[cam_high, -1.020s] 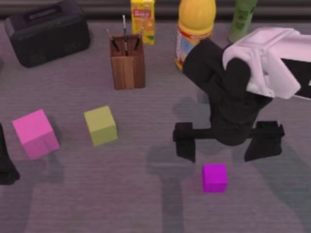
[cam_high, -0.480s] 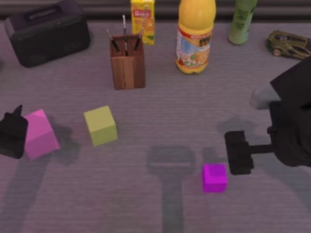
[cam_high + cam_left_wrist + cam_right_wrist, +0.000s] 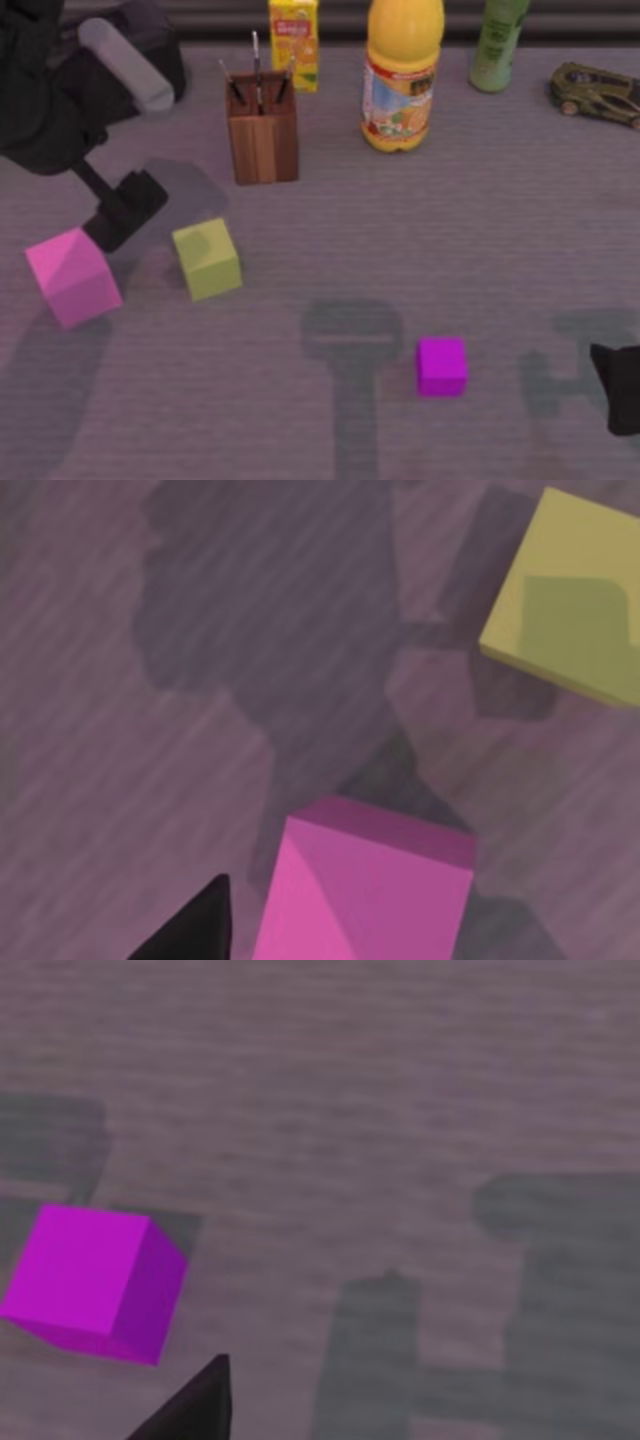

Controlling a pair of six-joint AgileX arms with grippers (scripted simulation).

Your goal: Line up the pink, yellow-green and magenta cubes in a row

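The pink cube [image 3: 72, 275] sits on the table at the left, with the yellow-green cube [image 3: 207, 258] a short gap to its right. Farther right and nearer the front lies the small magenta cube [image 3: 441, 366]. My left gripper [image 3: 104, 194] hangs open behind and above the pink cube, touching nothing. In the left wrist view one dark fingertip [image 3: 195, 930] shows beside the pink cube [image 3: 365, 900], and the yellow-green cube [image 3: 570, 600] lies beyond. My right gripper [image 3: 618, 395] is open at the front right edge. Its fingertip [image 3: 195, 1410] is clear of the magenta cube [image 3: 90, 1280].
Along the back stand a black radio [image 3: 168, 62] partly under my left arm, a wooden pen holder [image 3: 262, 135], a juice carton [image 3: 293, 40], an orange juice bottle [image 3: 402, 80], a green bottle [image 3: 498, 40] and a toy car [image 3: 595, 92].
My right arm has drawn back from above the magenta cube to the front right edge. My left arm has come in from the left edge to behind the pink cube. The cubes stay put.
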